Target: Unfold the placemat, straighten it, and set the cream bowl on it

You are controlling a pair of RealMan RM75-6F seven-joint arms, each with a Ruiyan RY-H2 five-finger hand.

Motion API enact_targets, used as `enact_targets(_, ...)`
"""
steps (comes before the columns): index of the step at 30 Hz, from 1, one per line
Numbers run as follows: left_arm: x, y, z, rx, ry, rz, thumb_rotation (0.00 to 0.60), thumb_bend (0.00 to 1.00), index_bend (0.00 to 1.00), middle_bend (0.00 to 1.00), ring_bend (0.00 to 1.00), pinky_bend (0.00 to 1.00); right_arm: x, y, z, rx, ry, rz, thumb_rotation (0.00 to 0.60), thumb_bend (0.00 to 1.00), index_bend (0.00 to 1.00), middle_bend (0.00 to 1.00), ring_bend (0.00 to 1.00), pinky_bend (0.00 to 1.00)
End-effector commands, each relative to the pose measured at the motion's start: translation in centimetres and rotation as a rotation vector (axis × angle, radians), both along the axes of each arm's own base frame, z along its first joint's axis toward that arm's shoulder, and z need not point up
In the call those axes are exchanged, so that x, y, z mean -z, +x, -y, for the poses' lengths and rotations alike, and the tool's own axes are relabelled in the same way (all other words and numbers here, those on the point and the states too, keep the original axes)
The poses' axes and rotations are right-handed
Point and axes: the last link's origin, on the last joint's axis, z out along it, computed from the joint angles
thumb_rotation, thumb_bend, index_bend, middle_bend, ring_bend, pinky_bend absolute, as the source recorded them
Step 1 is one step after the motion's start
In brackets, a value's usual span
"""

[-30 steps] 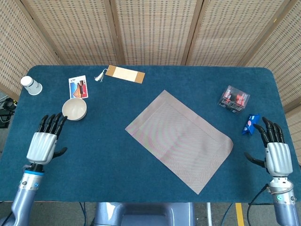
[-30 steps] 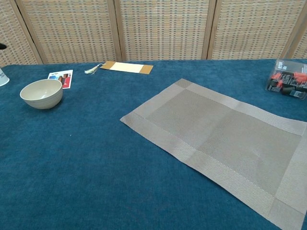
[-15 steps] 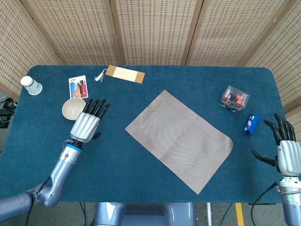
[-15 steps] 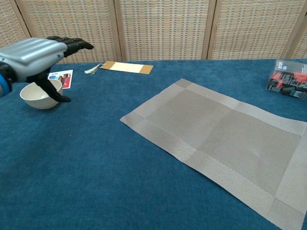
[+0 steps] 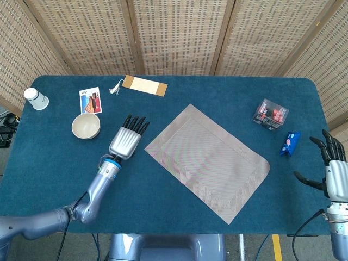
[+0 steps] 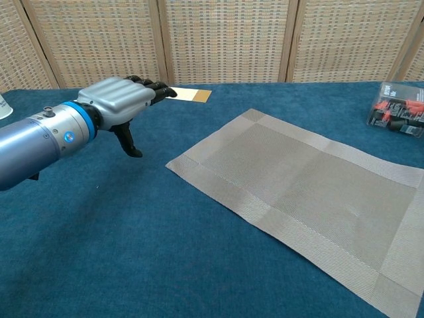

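The placemat [image 5: 207, 161] lay unfolded but askew at mid-table; the left hand [image 5: 126, 142], fingers spread and empty, hovered near its left corner; the cream bowl [image 5: 86, 126] sat further left; straightening seemed in hand, calling for a corner grip.

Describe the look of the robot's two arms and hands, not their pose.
Both match: the left hand and right hand have silver ribbed backs with black fingers. The left forearm is glossy silver-grey with a blue wrist ring; a thin black cable trails near each arm.
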Motion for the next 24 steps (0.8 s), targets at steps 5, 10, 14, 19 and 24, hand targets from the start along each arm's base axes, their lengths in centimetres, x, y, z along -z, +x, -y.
enact_targets(5, 3.1, 0.7, -0.6, -0.022, -0.021, -0.062, 0.600, 0.08, 0.04, 0.00, 0.00, 0.00, -0.1, 0.1, -0.1, -0.013, 0.002, 0.005, 0.600, 0.16, 0.18, 0.00, 0.00, 0.00)
enact_targets(10, 4.1, 1.1, -0.9, -0.026, -0.023, -0.069, 0.600, 0.08, 0.05, 0.00, 0.00, 0.00, 0.1, 0.1, 0.0, -0.011, 0.010, 0.007, 0.600, 0.16, 0.19, 0.00, 0.00, 0.00)
enact_targets(14, 5.0, 1.7, -1.2, -0.020, -0.019, -0.066, 0.600, 0.08, 0.07, 0.00, 0.00, 0.00, 0.1, 0.1, 0.0, -0.014, 0.010, 0.008, 0.600, 0.16, 0.18, 0.00, 0.00, 0.00)
enact_targets(19, 5.8, 2.1, -1.6, -0.024, -0.025, -0.072, 0.600, 0.08, 0.08, 0.00, 0.00, 0.00, -0.2, 0.0, 0.0, -0.008, 0.003, 0.018, 0.600, 0.16, 0.18, 0.00, 0.00, 0.00)
enact_targets(24, 6.6, 2.3, -1.8, -0.021, -0.024, -0.090, 0.600, 0.08, 0.09, 0.00, 0.00, 0.00, -0.6, -0.2, 0.2, -0.002, -0.005, 0.030, 0.600, 0.16, 0.19, 0.00, 0.00, 0.00)
